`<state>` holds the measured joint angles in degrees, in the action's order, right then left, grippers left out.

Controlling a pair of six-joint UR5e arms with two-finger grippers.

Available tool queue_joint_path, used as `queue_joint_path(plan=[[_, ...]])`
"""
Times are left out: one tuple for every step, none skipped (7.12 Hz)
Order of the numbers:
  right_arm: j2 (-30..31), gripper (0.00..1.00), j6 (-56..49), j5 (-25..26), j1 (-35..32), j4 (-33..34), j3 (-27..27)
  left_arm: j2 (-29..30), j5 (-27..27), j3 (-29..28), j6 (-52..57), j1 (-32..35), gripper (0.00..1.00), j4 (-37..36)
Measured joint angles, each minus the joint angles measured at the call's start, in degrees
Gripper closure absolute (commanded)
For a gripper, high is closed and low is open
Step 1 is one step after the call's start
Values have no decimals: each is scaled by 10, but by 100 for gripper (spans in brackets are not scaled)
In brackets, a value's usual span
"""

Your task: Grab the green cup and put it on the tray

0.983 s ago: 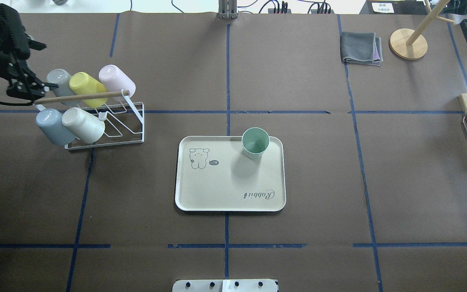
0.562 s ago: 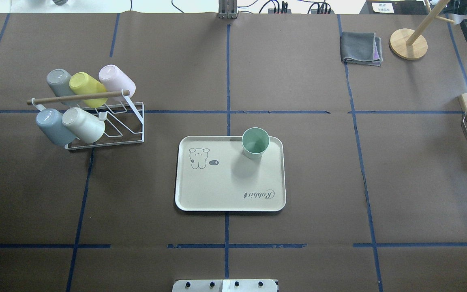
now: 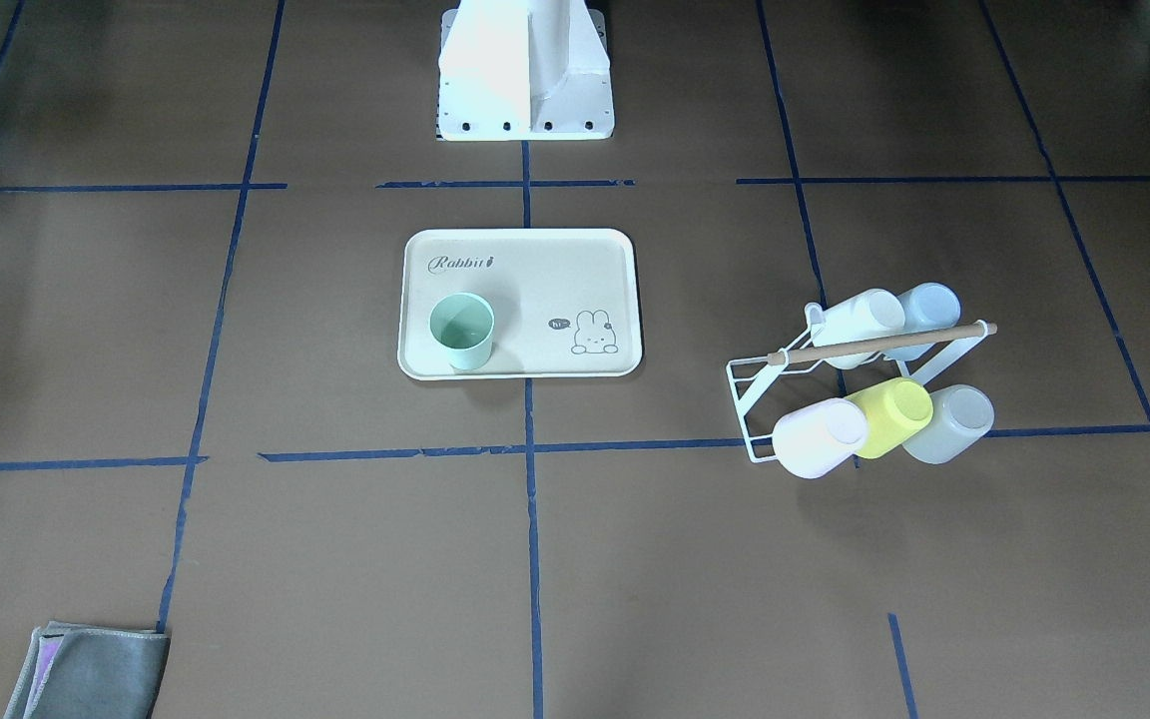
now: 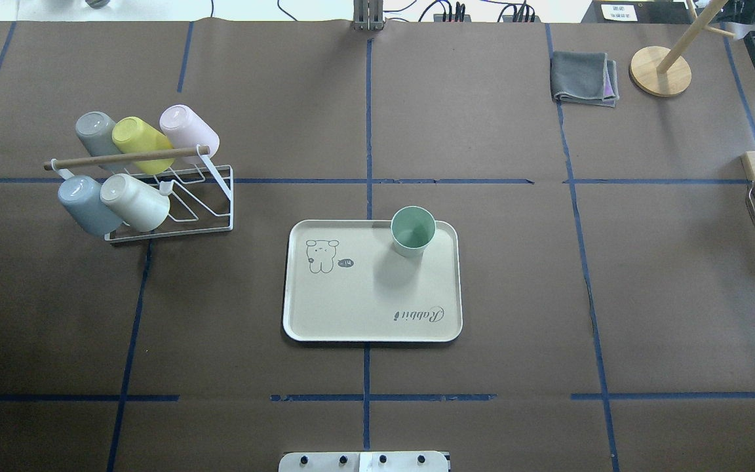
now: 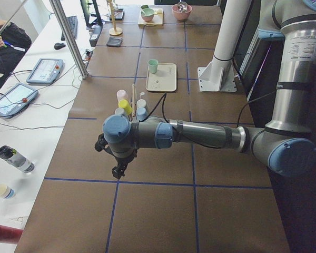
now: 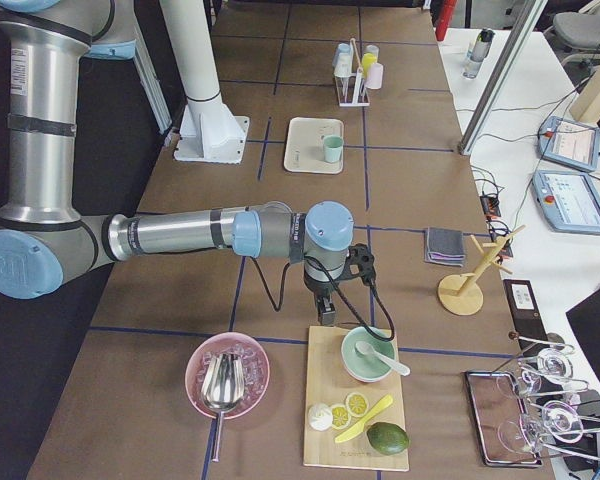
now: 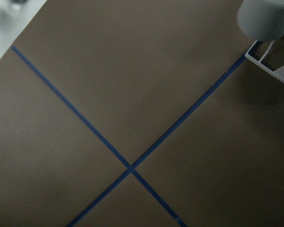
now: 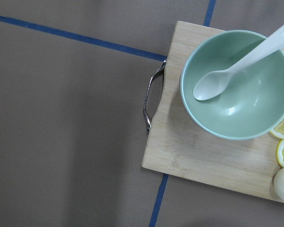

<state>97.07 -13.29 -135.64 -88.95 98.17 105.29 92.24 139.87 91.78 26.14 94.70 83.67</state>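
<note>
Moved: left gripper (image 5: 117, 171) has gone from the rack (image 4: 122, 158) and out of the overhead view; green cup and tray unmoved
green cup (image 4: 413, 231): upright on tray (image 4: 351, 308), far right corner
left gripper: well left of tray; empty, grip state cannot be told
right gripper (image 6: 324, 312): well right of tray, at board (image 6: 325, 380) edge; empty, grip state cannot be told

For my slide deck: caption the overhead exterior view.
Green cup upright on the tray's far right corner; five cups on the wire rack.
</note>
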Motion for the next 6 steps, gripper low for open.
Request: queue_joint_path(plan=[[0, 0, 0, 0, 0, 0, 0, -14, -18, 0, -34, 16, 0, -1], [0, 0, 0, 0, 0, 0, 1, -33, -35, 18, -81, 27, 0, -1], [0, 0, 0, 0, 0, 0, 1, -50, -46, 37, -119, 31, 0, -2], [0, 0, 0, 0, 0, 0, 0, -58, -55, 52, -141, 30, 0, -5], [0, 0, 0, 0, 0, 0, 0, -61, -59, 59, -156, 26, 0, -7], [0, 0, 0, 0, 0, 0, 0, -62, -61, 63, -171, 16, 0, -7]])
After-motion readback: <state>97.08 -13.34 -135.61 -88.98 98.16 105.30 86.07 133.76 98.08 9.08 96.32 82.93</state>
